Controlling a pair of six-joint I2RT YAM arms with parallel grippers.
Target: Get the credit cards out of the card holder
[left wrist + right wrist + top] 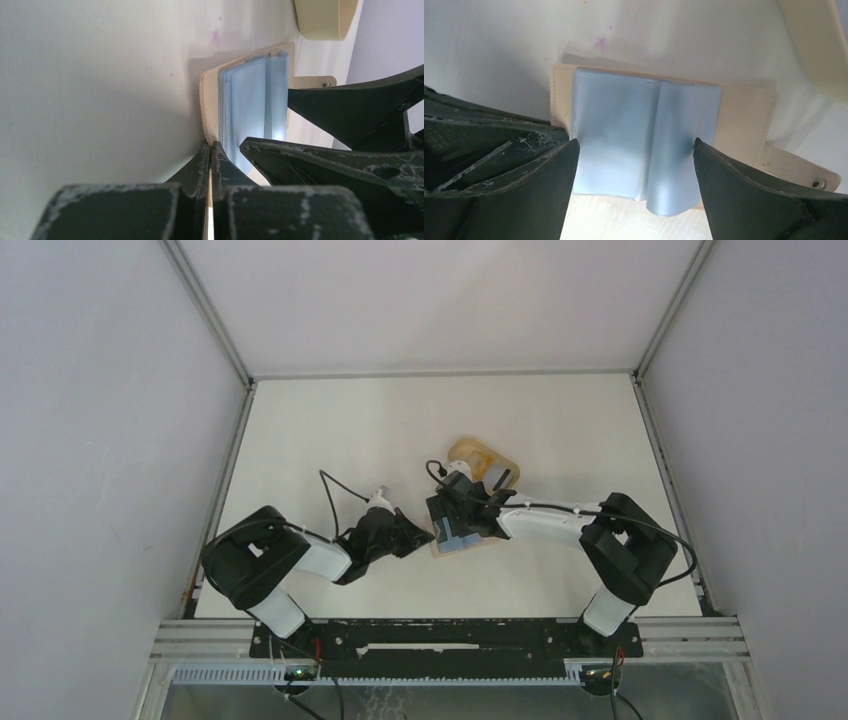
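Note:
The tan card holder [744,115] lies open and flat on the table, its snap tab [804,172] sticking out to one side. The plastic sleeves [634,130] show as pale blue-grey leaves stacked inside it, and one leaf curls upward. My left gripper [210,150] is shut on the thin tan edge of the card holder [210,100]. My right gripper [636,150] hangs open just over the sleeves, one finger on each side of the stack, touching nothing I can see. In the top view both grippers meet at the card holder [462,540].
An oval tan tray [482,462] with a raised rim sits just behind the card holder, close to the right gripper. Its rim shows in the left wrist view [325,20] and the right wrist view [814,45]. Grey walls enclose the white table.

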